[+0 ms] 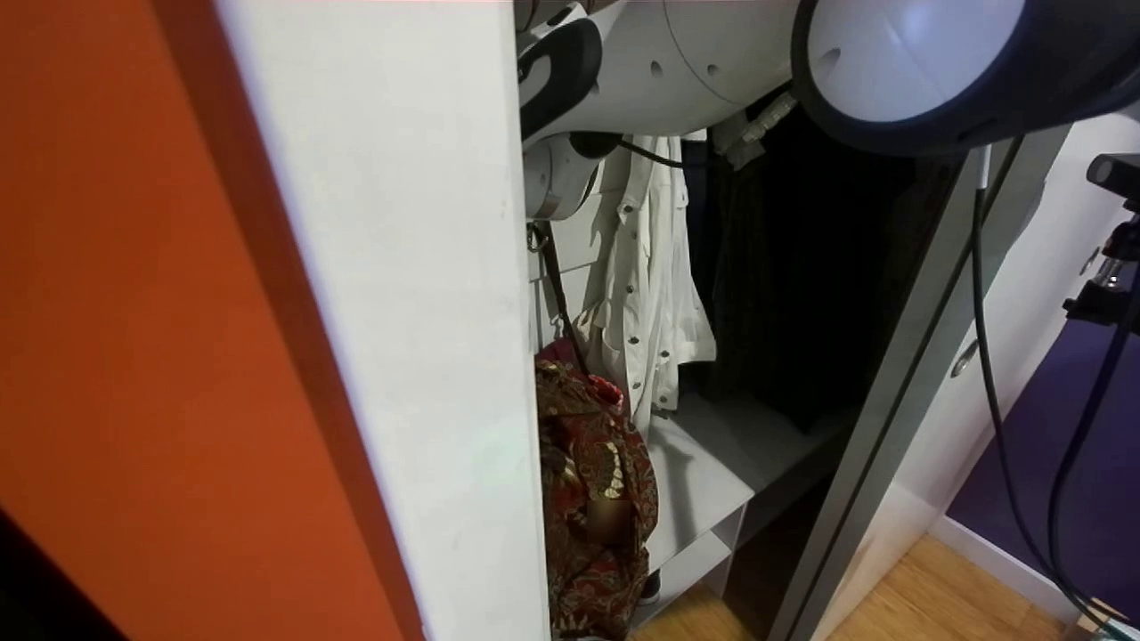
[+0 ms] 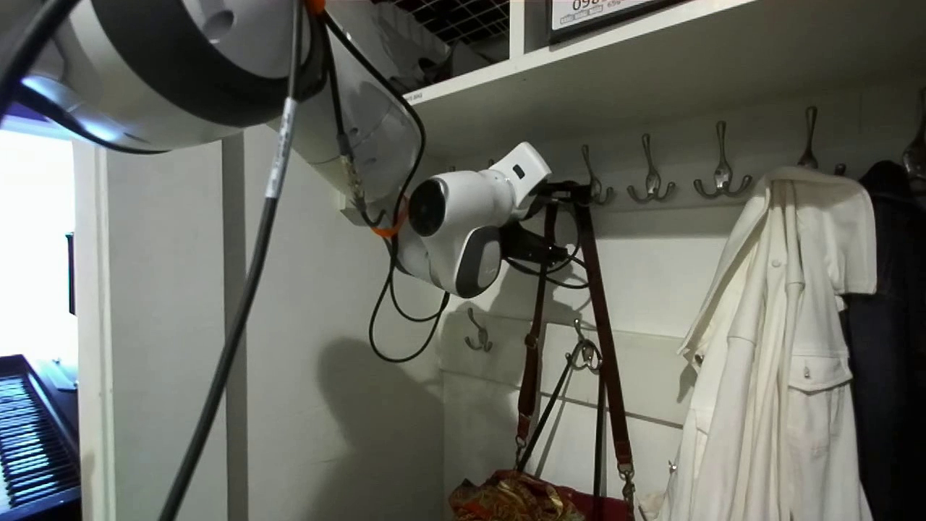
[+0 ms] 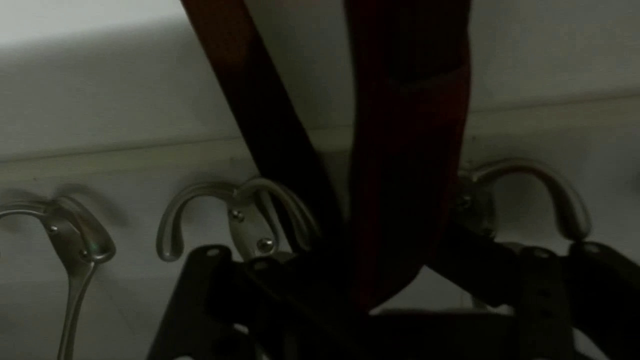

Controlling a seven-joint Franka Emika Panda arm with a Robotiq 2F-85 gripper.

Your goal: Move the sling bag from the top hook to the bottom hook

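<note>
**Operator:** Report the fingers.

**Technician:** In the wrist view the gripper (image 3: 382,260) has its fingers (image 3: 540,272) apart at the base, with the brown strap (image 3: 410,130) running between them. The tips are lost in shadow; the fingers are a little under half open and closing, but I cannot tell whether they clamp the strap.

**Operator:** Bag position?

**Technician:** Landmark: the white button-front jacket (image 2: 781,325). In both exterior views the patterned sling bag (image 1: 597,445) hangs left of it.

**Operator:** Step in hand?

**Technician:** Judged: unhooking. The gripper is near the upper triple hook (image 2: 593,179), left of the jacket; strap release cannot be confirmed. Next: secure the strap, lift it past the prongs, then lower it toward the lower triple hook (image 2: 584,349), also left of the jacket. That hook carries a black strap (image 2: 600,427), so crowding is possible.

**Operator:** Count.

**Technician:** One gripper. One brown strap, two runs, two metal clasps (image 2: 627,479). One sling bag. Left of the jacket: three upper hooks plainly visible, others part-hidden; two lower hooks. One jacket. One dark garment (image 2: 886,362) at its right.
</note>
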